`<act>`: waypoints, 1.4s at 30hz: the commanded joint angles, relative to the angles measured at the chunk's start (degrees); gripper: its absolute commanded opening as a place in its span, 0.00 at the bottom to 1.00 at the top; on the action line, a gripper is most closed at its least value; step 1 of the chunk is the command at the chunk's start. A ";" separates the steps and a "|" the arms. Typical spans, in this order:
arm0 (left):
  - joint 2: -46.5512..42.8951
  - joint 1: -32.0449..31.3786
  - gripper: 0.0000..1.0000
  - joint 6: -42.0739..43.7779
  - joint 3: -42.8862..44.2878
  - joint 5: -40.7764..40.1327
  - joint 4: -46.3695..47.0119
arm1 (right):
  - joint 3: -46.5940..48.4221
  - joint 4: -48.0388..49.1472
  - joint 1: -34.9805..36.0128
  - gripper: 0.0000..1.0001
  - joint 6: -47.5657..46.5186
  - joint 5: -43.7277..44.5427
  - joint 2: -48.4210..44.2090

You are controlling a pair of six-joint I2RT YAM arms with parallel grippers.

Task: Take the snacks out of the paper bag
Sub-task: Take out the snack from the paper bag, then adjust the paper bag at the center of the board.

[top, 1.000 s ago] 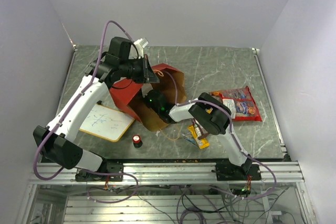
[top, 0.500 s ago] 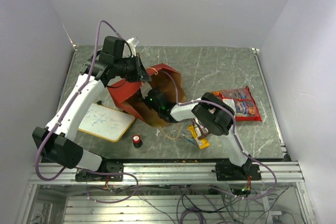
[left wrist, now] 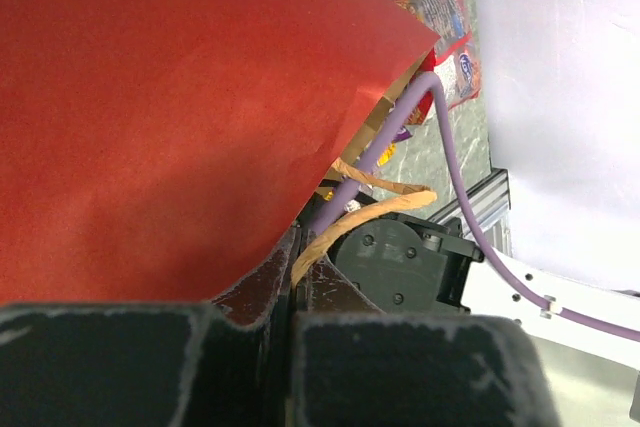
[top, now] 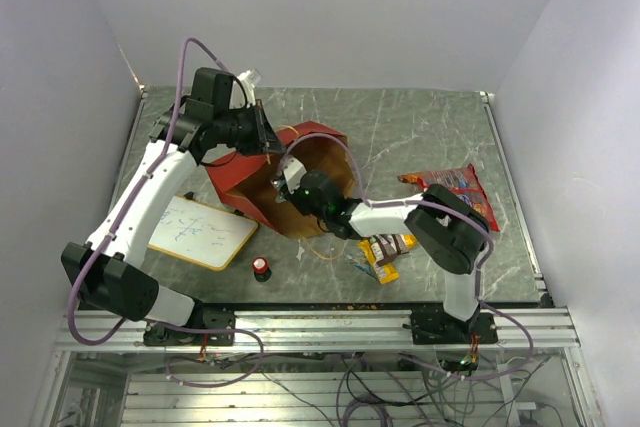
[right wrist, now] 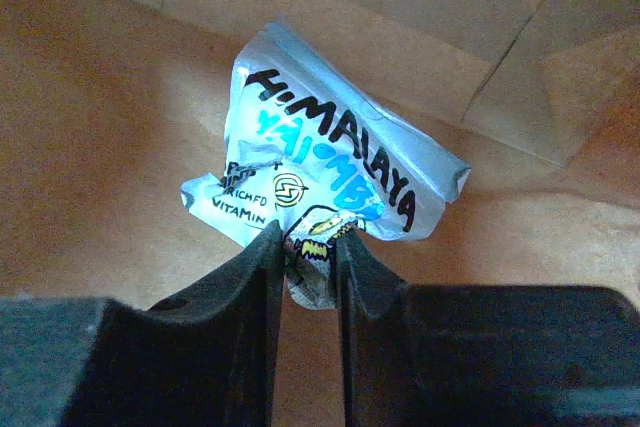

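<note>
The paper bag [top: 237, 185] lies on its side, red outside, its brown inside [top: 325, 162] open toward the right. My left gripper [top: 262, 132] is shut on the bag's upper edge and string handle [left wrist: 372, 203]; the red paper [left wrist: 150, 97] fills the left wrist view and my left gripper [left wrist: 293, 252] pinches it. My right gripper [top: 303, 187] reaches inside the bag. In the right wrist view, my right gripper [right wrist: 308, 242] is shut on a crumpled white and blue packet [right wrist: 330, 162] against the brown paper. A red chip bag [top: 460, 190] and several small bars [top: 385, 252] lie on the table.
A wood-framed whiteboard [top: 200, 232] lies left of the bag. A red-topped black knob [top: 261, 267] stands near the front edge. The metal rail [top: 320, 322] runs along the front. The right arm's elbow [top: 450, 232] hangs over part of the chip bag.
My right arm's elbow swung to the right and its gripper shifted slightly within the bag mouth. My left gripper pulled the bag's edge slightly to the left.
</note>
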 commanded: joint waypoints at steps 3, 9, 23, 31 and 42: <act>-0.19 0.85 0.07 0.64 1.50 0.27 1.00 | -3.06 -2.16 -0.21 0.00 2.58 -0.31 -5.05; 1.33 1.02 0.07 0.09 2.03 2.53 1.51 | -3.37 -5.95 0.26 0.00 2.03 -0.70 -9.41; 3.36 1.38 0.07 -9.51 -0.97 9.61 11.61 | -12.27 -19.74 0.55 0.00 5.43 8.02 -30.31; 5.10 0.75 0.07 -16.03 0.95 12.31 23.17 | -11.48 -28.75 0.53 0.00 6.18 15.60 -43.34; 10.27 2.27 0.07 -19.87 7.84 12.26 28.09 | -7.65 -32.54 0.55 0.00 5.01 17.87 -48.35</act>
